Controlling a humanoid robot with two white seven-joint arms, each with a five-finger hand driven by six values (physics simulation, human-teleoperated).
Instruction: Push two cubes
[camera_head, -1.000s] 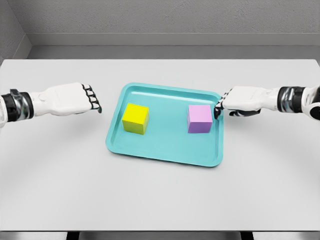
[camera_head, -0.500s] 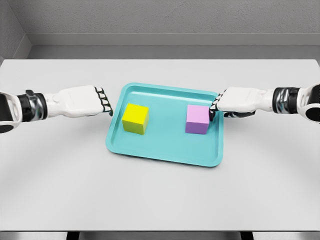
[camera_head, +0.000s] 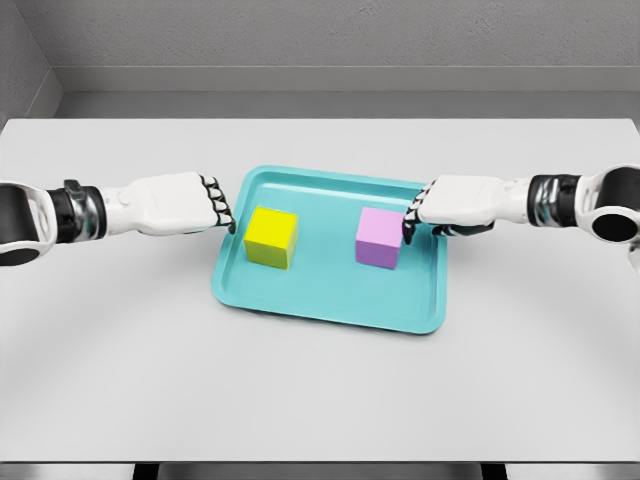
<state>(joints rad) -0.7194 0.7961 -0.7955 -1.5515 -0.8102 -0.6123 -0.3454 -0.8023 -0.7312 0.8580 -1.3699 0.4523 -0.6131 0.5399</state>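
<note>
A yellow cube (camera_head: 271, 237) and a purple cube (camera_head: 379, 237) sit apart on a teal tray (camera_head: 325, 300) in the middle of the table. My left hand (camera_head: 222, 209) hovers at the tray's left rim, fingers curled, a small gap away from the yellow cube. My right hand (camera_head: 412, 214) reaches over the tray's right side, fingers curled, with its fingertips against the purple cube's right face. Neither hand grasps anything.
The grey table (camera_head: 320, 390) spreads wide around the tray. A grey wall (camera_head: 320, 40) runs behind its far edge.
The right hand has moved left, sliding the purple cube left toward the yellow one. The left hand has moved right, up to the tray's left rim.
</note>
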